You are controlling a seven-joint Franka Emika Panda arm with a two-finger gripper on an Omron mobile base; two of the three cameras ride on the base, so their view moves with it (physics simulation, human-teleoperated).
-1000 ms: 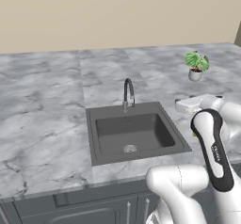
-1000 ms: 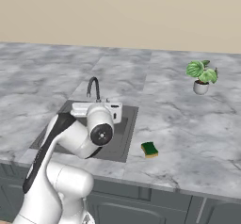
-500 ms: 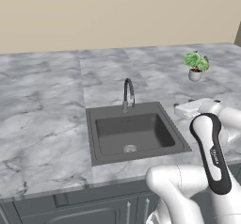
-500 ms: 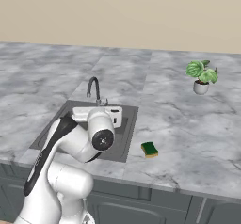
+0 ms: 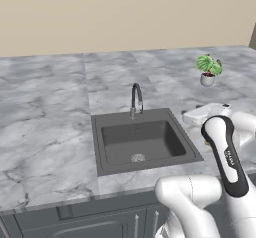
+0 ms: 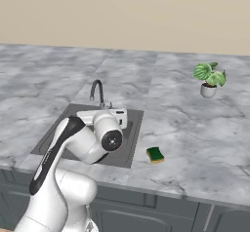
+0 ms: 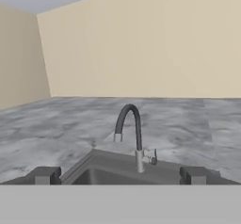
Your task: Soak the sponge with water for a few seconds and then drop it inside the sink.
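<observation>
The sponge (image 6: pixel 155 154), green on top with a yellow layer, lies flat on the marble counter just right of the sink's front right corner. The sink (image 5: pixel 100 147) is a dark grey basin with a round drain (image 5: pixel 138 157) and a curved faucet (image 5: pixel 136 99). No water is in view at the spout (image 7: pixel 118 136). My gripper (image 7: pixel 120 175) is open, with its fingertips (image 7: pixel 44 175) far apart and nothing between them. It faces the faucet (image 7: pixel 135 136) from the sink's near side. My white hand (image 6: pixel 103 116) hovers over the basin's right part, left of the sponge and apart from it.
A small potted plant (image 5: pixel 208 70) stands on the counter at the back right, also seen in the right base view (image 6: pixel 209 78). Marble counter (image 5: pixel 45 132) runs wide to the left of the sink. A beige wall closes the back. Grey cabinet fronts lie below the counter edge.
The arm has shifted slightly, and the hand has turned a little over the sink's right side. The jaws stay open. The sponge has not moved.
</observation>
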